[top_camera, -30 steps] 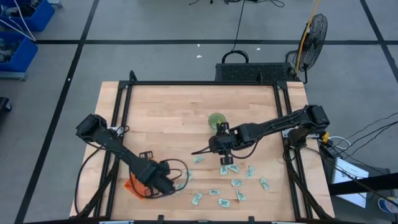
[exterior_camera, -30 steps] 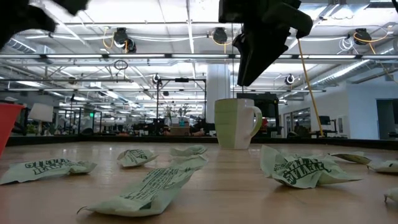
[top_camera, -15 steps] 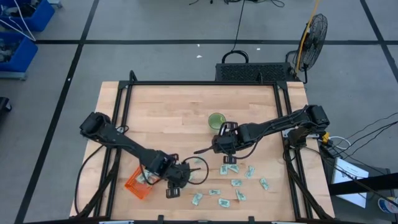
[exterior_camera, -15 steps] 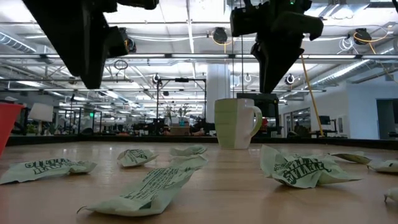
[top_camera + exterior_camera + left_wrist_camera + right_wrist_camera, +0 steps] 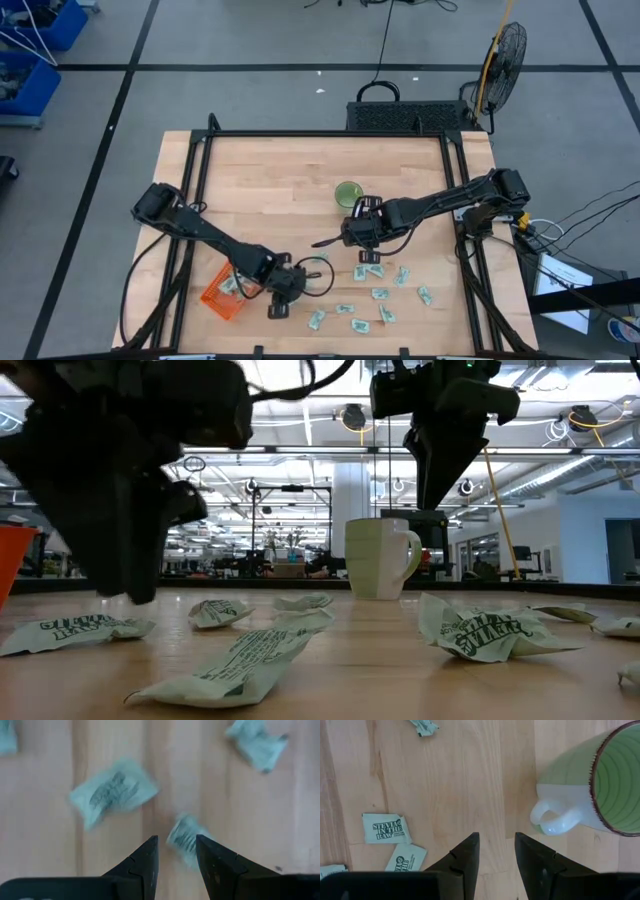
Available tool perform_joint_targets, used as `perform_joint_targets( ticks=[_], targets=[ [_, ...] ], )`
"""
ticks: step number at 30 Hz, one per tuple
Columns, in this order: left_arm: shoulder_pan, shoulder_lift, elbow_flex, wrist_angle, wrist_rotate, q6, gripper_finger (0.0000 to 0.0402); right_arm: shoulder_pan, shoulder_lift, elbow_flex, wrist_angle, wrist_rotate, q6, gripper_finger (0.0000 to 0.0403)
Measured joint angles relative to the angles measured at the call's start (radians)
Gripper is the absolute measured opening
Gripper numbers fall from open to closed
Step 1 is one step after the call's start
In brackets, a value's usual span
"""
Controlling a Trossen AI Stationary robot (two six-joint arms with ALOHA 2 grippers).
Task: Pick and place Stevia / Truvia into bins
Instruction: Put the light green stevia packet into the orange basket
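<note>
Swinging from basket (image 5: 222,297) toward 3 o'clock, left gripper (image 5: 278,306) now hovering empty, jaws parted, over sachet (image 5: 184,838); next pick starting. Right gripper (image 5: 352,236) waiting, parted, beside cup (image 5: 348,193).

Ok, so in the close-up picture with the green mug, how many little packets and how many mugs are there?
Stevia sachets: 4 (one cut off at the picture's edge)
Green mug: 1
Total: 5
</note>
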Motion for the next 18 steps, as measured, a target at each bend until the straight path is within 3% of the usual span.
perform_joint_targets(
  ticks=[14,18],
  targets=[
    [-0.019,0.074,0.006,-0.008,-0.018,0.154,0.0134,0.0,0.0,0.0,-0.001,0.0,-0.003,0.0116],
    [-0.017,0.062,0.005,-0.037,-0.042,0.207,0.0095,0.0,0.0,0.0,0.0,0.0,-0.003,0.0116]
  ],
)
